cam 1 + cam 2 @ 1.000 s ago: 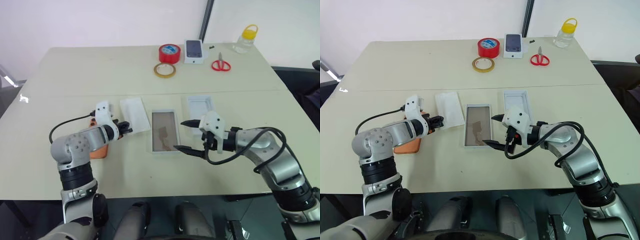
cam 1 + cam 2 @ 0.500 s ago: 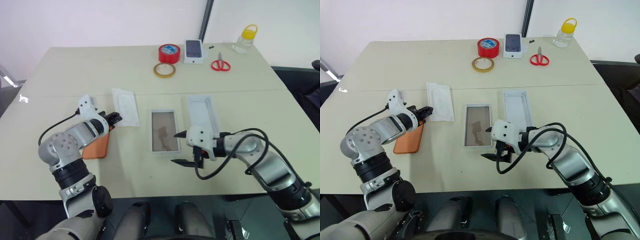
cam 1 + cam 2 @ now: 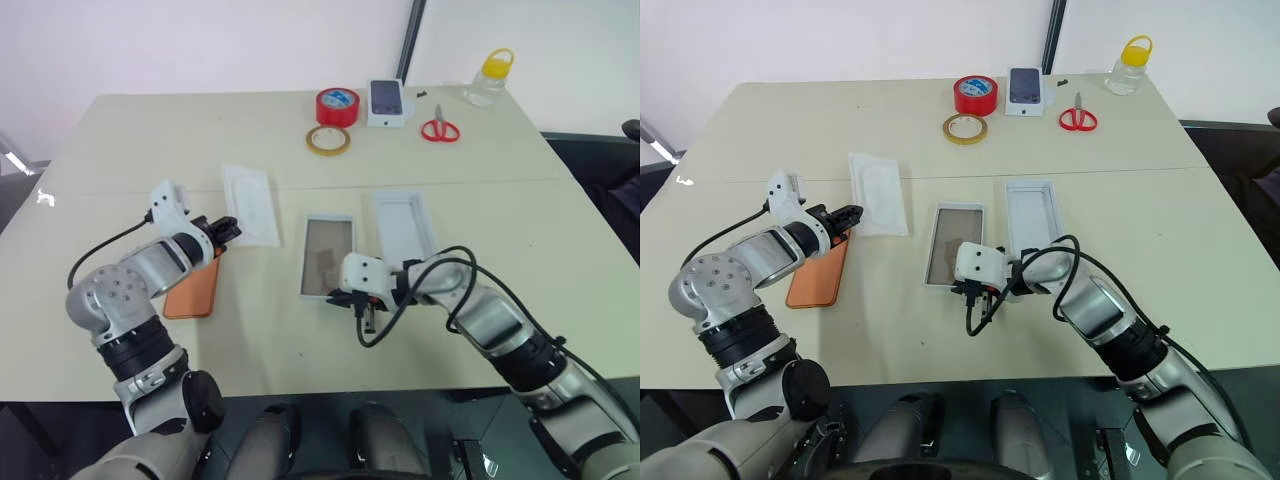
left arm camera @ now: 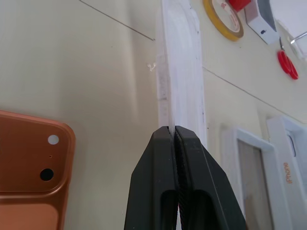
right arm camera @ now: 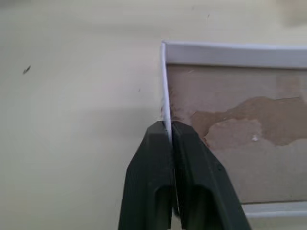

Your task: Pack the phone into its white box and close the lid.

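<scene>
On the matte beige counter [image 3: 420, 330], the right gripper [image 5: 168, 132] pinches the white box's [image 5: 165, 86] thin cardboard wall; the left gripper [image 4: 172, 135] pinches a flat white insert card [image 4: 180, 86] beside the smooth orange phone [image 4: 29, 163].

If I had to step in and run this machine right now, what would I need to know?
Left claw: shut on the edge of the flat white insert card.
Right claw: shut on the near wall of the white box, which lies open, nothing in it.
The phone lies back up on the table, beside the left arm, untouched.
The lid lies inside up just right of the box.
Done: the box is open, the card is out of it.
Left: put the card aside, lay the phone in the box, fit the lid on.
</scene>
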`<state>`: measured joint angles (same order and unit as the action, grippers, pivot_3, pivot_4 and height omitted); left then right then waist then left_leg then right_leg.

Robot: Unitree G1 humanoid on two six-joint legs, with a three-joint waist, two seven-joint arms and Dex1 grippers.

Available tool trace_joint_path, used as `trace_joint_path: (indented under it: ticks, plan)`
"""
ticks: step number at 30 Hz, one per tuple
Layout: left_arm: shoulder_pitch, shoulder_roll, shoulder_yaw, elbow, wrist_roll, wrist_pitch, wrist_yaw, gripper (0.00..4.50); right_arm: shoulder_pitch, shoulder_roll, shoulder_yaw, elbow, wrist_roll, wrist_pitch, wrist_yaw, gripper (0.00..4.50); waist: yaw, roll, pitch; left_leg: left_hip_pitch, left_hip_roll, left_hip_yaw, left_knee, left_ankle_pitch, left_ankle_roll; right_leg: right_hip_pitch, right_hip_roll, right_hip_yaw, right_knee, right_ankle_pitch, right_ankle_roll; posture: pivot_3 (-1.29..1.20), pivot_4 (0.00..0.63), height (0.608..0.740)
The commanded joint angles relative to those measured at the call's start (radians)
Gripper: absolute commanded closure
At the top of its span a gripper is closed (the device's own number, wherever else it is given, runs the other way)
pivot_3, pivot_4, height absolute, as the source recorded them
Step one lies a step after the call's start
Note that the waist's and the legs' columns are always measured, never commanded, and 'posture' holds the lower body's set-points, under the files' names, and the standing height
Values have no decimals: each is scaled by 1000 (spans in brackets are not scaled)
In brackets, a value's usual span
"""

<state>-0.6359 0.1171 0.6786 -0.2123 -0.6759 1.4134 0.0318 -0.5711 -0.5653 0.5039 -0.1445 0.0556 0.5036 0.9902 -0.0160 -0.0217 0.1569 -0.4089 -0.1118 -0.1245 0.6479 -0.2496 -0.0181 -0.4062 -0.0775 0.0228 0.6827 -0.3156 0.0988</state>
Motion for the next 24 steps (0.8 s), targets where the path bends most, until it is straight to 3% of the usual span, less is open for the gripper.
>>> trace_joint_path:
  ticks: [1, 9, 12, 16, 24]
  plan:
    - [-52, 1, 40, -28, -51, -1, 2, 4500, -80, 48, 20, 58, -47, -62, 2, 4438, 0, 0, 0, 0, 0, 0, 0, 0, 0, 0, 0, 0, 0, 0, 0, 0, 150, 740]
    - [-74, -28, 44, -44, -81, 42, 25, 4500, -175, 148, 37, 265, -118, -218, 2, 4438, 0, 0, 0, 0, 0, 0, 0, 0, 0, 0, 0, 0, 0, 0, 0, 0, 150, 740]
    - [-68, -50, 42, -63, -89, 66, 36, 4500, -169, 154, 7, 266, -107, -261, 9, 3556, 0, 0, 0, 0, 0, 0, 0, 0, 0, 0, 0, 0, 0, 0, 0, 0, 150, 740]
    - [-61, -80, 39, -96, -95, 111, 41, 4500, -146, 111, -46, 197, -97, -264, 14, 1587, -1, 0, 0, 0, 0, 0, 0, 0, 0, 0, 0, 0, 0, 0, 0, 0, 150, 740]
    - [-48, -140, 23, -115, -67, 170, 52, 4500, -80, -15, -161, 90, -79, -201, 22, 1587, 1, 0, 0, 0, 0, 0, 0, 0, 0, 0, 0, 0, 0, 0, 0, 0, 150, 740]
